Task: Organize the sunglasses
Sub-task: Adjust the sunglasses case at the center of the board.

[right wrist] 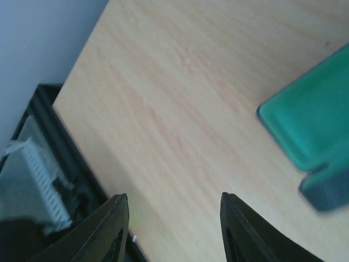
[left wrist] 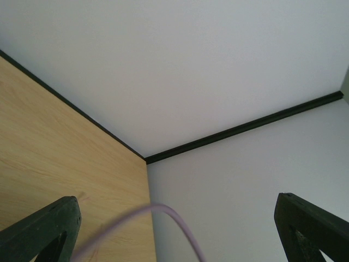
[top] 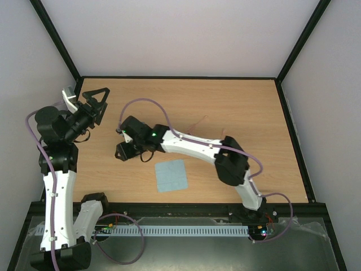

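The sunglasses (top: 200,123) show only as a faint, thin pink outline on the wooden table (top: 242,113), just beyond my right forearm. My right gripper (top: 122,140) hangs over the left middle of the table, far left of them. In the right wrist view, the right gripper (right wrist: 174,195) is open over bare wood with nothing between its fingers. A teal, rimmed object (right wrist: 308,123), apparently the case, lies at that view's right edge. My left gripper (top: 107,97) is raised at the far left. It stands open and empty (left wrist: 177,197), pointing at the back corner.
A light blue square cloth (top: 171,175) lies flat near the table's front, just below my right forearm. A purple cable (left wrist: 163,215) loops across the left wrist view. Black frame rails (top: 192,206) border the table, with white walls behind and at the sides.
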Available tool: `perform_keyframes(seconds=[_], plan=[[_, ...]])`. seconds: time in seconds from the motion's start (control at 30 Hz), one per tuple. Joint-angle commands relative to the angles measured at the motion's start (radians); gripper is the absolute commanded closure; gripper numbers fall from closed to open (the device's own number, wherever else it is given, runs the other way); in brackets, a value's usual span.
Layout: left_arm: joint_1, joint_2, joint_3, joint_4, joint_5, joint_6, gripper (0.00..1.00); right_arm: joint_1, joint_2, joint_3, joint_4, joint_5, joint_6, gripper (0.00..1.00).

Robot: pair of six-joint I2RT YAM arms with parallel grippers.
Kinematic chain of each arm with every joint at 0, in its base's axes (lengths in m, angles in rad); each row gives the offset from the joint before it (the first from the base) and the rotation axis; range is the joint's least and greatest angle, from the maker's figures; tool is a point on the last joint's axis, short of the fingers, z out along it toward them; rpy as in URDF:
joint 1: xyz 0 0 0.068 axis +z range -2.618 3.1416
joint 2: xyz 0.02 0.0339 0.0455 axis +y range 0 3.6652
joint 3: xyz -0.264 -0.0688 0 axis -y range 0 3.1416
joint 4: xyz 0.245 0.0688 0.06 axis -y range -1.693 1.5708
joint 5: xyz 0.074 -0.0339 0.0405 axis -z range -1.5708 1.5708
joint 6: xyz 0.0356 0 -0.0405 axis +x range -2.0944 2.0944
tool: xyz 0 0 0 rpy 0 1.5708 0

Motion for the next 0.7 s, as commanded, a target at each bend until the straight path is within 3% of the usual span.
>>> perform_keyframes(seconds=[0.0, 0.17, 0.67], plan=[[0.008, -0.018, 0.045, -0.003, 0.067, -0.051, 0.01, 0.011, 0.191, 0.291, -0.283, 0.145, -0.041, 0.51], [0.01, -0.023, 0.051, -0.003, 0.07, -0.059, 0.0, 0.023, 0.314, 0.477, -0.404, 0.242, -0.052, 0.51], [0.009, -0.032, 0.019, 0.01, 0.06, -0.067, 0.01, 0.027, 0.296, 0.381, -0.495, 0.506, -0.095, 0.5]])
